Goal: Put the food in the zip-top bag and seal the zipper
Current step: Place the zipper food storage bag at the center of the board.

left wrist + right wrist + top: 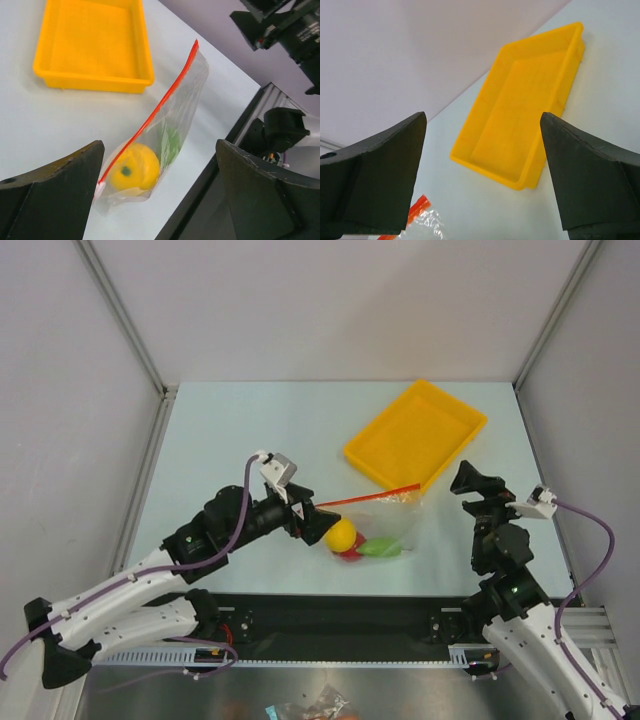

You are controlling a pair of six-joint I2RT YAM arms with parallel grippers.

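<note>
The clear zip-top bag (395, 522) is in the air above the table, its red-orange zipper (372, 495) running along the far side. Inside it I see the yellow lemon (341, 534), the red fruit (349, 554) and the green vegetable (381, 548). In the left wrist view the bag (187, 85) holds the lemon (133, 166) and the green piece (170, 145); the zipper (160, 102) runs diagonally. My left gripper (310, 521) is open at the bag's left end, holding nothing. My right gripper (470, 483) is open, right of the bag, empty. The right wrist view shows one zipper end (415, 210).
An empty yellow tray (416, 433) sits at the back right, just behind the bag; it also shows in the left wrist view (92, 45) and the right wrist view (520, 130). A black rail (330, 615) runs along the table's front edge.
</note>
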